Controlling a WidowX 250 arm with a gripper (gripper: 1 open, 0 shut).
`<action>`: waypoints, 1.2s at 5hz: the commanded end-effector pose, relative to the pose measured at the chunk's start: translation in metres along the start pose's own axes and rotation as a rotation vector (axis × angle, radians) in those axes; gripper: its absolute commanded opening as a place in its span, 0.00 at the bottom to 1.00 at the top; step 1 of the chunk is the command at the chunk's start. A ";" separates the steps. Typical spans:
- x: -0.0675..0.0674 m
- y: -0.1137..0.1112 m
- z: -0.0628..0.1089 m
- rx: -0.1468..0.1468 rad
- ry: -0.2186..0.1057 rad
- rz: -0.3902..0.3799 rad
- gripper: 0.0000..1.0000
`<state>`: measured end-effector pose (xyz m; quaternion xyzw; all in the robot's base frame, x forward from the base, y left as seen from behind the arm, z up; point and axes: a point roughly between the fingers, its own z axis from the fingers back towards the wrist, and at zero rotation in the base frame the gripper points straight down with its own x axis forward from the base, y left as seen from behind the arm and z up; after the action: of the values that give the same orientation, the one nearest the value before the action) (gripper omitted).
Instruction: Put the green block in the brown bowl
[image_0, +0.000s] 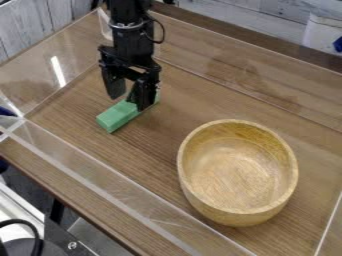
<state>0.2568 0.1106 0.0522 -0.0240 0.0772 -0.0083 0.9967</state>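
Handling: green block (118, 117) looks light, stiff, matte; take it across its narrow sides, mid-length.
Block place: flat on the desk (227, 85), left of the bowl.
Fingers (130, 97): spread wide, empty, over the block's far end.
Bowl: brown bowl (238, 171) at right, empty.

A wide stretch of bare wooden table (201, 85) is left between the green block (116, 117) and the brown bowl (239, 171). Passage is bounded on every side by clear walls (80, 175).
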 end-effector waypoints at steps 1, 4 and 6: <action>0.001 0.004 0.017 0.027 -0.060 0.006 1.00; 0.007 0.008 0.007 0.032 -0.047 0.010 1.00; 0.012 0.012 0.000 0.029 -0.035 0.014 1.00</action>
<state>0.2587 0.1164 0.0366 -0.0215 0.0857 -0.0038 0.9961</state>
